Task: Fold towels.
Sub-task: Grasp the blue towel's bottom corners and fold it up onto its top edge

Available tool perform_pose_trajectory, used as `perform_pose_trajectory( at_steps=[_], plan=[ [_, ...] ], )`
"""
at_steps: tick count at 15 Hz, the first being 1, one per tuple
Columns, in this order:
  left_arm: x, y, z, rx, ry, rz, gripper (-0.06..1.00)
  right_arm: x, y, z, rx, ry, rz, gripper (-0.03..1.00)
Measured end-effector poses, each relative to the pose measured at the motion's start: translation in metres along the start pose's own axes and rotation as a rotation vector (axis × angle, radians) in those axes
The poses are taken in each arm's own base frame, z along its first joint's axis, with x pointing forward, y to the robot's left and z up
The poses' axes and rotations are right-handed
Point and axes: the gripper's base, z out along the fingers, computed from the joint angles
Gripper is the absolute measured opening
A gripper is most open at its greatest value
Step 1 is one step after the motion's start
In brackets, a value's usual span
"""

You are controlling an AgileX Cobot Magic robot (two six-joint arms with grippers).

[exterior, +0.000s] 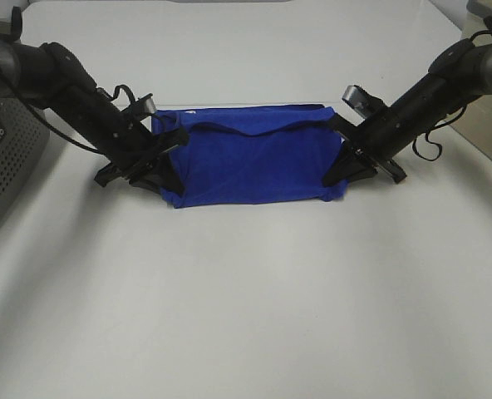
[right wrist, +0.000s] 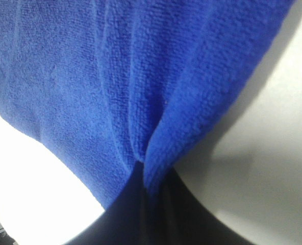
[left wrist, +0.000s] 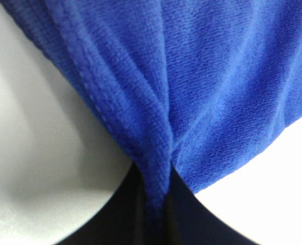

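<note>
White desk occupies the foreground of the high view. Further back, at mid-desk, is the royal-blue rectangular microfibre towel, stretched sideways between the two arms.

Left claw: closed on the towel's left side edge. Its wrist view shows plush cloth gathered to a narrow pinch between the dark fingers, with the stitched hem running into the grip.

Right claw: likewise closed, on the right side edge. Its wrist view shows the cloth bunched into a fold and clamped tight. Neither claw shows any gap beyond the thickness of the cloth.

Condition of towel: two layers are visible in the high view. An upper layer sags in a shallow curve just short of the far edge, and a strip of the lower layer shows behind it. Whether the near edge rests on the desk or hangs just above it cannot be determined. No tag is seen.

Assessment: the first fold appears to be made and the next just starting, with edges not fully aligned. Outstanding: complete the next fold, release both sides, and make any further fold.

Grey perforated box stands at the left, well apart from the towel.
</note>
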Motion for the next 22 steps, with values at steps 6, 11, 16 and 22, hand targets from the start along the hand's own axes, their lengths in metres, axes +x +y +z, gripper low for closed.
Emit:
perform_pose_trajectory(
  at_steps=[6, 11, 16, 22],
  plan=[
    [0.045, -0.003, -0.024, -0.119, 0.091, 0.087, 0.01, 0.025, 0.008, -0.017, 0.101, 0.105, -0.028, 0.0],
    [0.065, -0.018, -0.055, -0.147, 0.074, 0.127, 0.01, 0.063, 0.026, -0.039, 0.124, 0.155, 0.003, 0.0],
    [0.036, -0.028, -0.069, -0.171, -0.095, 0.181, 0.01, 0.027, 0.049, -0.057, 0.15, -0.01, -0.092, 0.0],
    [-0.029, -0.027, -0.06, -0.157, -0.239, 0.238, 0.01, -0.038, 0.057, -0.071, 0.195, -0.227, -0.233, 0.0]
  ],
)
